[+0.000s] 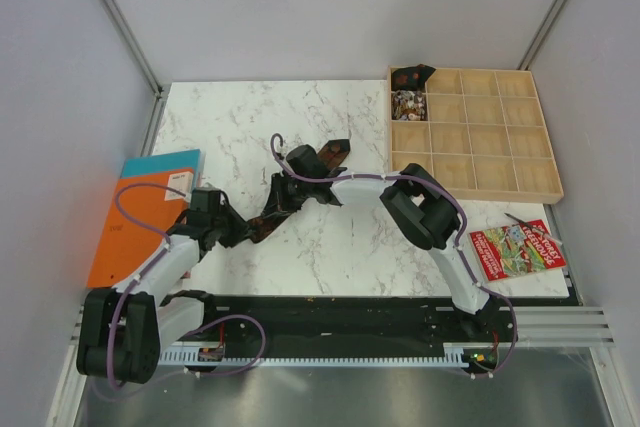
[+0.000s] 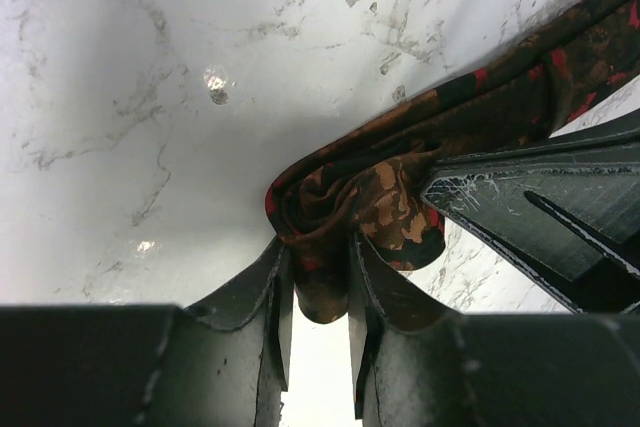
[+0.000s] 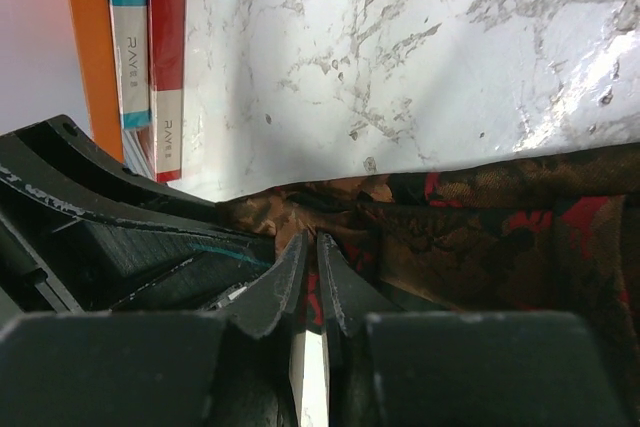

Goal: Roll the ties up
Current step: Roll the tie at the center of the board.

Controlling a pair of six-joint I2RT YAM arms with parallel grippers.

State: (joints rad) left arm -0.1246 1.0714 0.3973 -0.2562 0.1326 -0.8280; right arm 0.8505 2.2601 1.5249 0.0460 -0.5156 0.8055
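A dark brown tie [image 1: 272, 209] with a reddish pattern lies on the marble tabletop, running from a pointed end [image 1: 335, 152] down to a bunched fold between my two grippers. In the left wrist view the tie [image 2: 330, 197] is curled into a small roll, and my left gripper [image 2: 320, 245] is shut on that roll, the fabric filling the gap. My left gripper [image 1: 250, 230] sits at the tie's lower end. My right gripper [image 3: 312, 239] is shut on a thin layer of the tie [image 3: 480, 227], right beside the left one. In the top view the right gripper [image 1: 278, 190] is over the fold.
A wooden compartment tray [image 1: 545, 137] stands at the back right, with rolled ties [image 1: 410, 77] in its top-left cells. Orange and teal books [image 1: 150, 207] lie at the left edge, and a red booklet [image 1: 517, 249] at the right front.
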